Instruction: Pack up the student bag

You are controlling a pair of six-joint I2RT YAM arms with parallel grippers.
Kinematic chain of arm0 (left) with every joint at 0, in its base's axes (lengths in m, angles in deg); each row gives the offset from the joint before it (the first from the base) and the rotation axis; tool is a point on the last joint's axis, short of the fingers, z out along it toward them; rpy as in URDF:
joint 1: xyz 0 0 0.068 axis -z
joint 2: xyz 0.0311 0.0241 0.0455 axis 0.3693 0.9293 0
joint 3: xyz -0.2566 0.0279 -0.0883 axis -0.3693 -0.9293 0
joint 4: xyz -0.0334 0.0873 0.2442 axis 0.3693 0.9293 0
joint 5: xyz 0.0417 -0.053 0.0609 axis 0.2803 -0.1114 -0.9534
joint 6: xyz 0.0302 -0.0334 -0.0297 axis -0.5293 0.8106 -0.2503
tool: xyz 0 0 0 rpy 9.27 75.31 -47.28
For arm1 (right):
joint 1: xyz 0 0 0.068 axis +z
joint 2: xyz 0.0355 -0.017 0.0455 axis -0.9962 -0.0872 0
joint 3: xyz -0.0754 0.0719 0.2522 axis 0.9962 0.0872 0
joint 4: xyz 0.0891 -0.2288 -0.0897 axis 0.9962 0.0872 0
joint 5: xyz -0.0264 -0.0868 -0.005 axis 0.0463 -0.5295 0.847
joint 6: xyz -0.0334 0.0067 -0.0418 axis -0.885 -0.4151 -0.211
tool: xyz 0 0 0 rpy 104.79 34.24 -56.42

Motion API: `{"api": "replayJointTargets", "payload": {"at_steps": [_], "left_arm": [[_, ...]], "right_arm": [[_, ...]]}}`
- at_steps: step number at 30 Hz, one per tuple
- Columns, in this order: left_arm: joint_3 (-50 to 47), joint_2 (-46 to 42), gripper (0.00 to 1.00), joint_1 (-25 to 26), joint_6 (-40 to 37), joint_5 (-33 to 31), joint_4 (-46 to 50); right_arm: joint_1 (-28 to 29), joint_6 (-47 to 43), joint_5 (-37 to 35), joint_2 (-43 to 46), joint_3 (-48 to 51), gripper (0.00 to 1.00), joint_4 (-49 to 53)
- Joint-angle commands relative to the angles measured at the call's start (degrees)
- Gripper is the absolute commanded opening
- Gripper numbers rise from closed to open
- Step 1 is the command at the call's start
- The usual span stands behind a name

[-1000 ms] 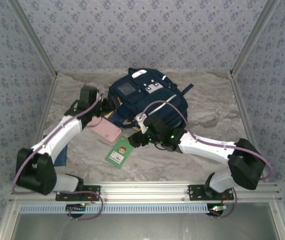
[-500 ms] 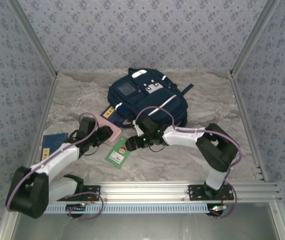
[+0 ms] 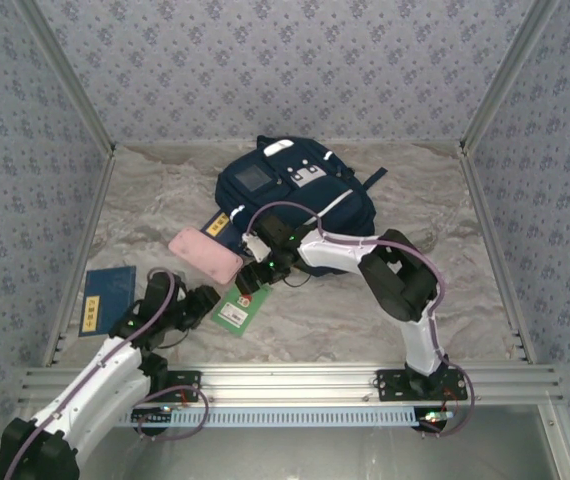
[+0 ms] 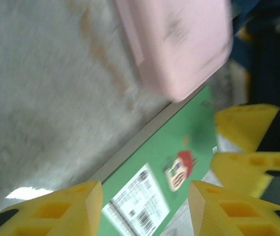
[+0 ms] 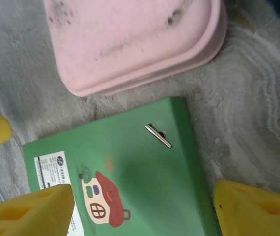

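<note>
Top external: your backpack [image 3: 295, 195] sits far back, centre.
Left gripper [image 4: 145, 196] and right gripper [image 5: 142, 196] hover, fingers spread and empty, over the green booklet [image 5: 140, 172]; a pink case [image 3: 205, 255] lies between it and the backpack.

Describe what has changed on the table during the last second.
The left gripper drew back from the student bag toward its base and now hovers open at the green booklet. The right arm folded, bringing the right gripper, also open, slightly leftward over the booklet's far end. Nothing was grasped. The bag, pink case and booklet lie as before.
</note>
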Motion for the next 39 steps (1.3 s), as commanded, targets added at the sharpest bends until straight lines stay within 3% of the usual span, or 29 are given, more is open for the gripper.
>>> {"api": "replayJointTargets", "payload": {"at_steps": [1,10,16,21,39], "left_arm": [[-2.0,-2.2,0.47,1.4,5.8,4.0,1.6],[-4.5,-5.6,0.47,4.2,9.0,3.8,2.7],[0.4,-7.2,0.47,4.3,4.1,1.6,14.1],[-0.2,-9.1,0.47,4.4,5.3,1.9,15.8],[-2.7,1.1,0.45,6.1,8.0,3.0,2.2]], "right_arm": [[-0.4,-1.8,3.7,-1.6,-1.2,0.76,3.7],[-0.3,0.6,6.5,-0.7,2.0,0.74,0.6],[-0.4,0.9,4.8,-0.7,2.7,0.73,0.8],[-0.4,1.4,3.4,-1.0,2.6,0.72,1.1],[0.2,2.4,6.3,-1.7,2.4,0.66,-0.3]]}}
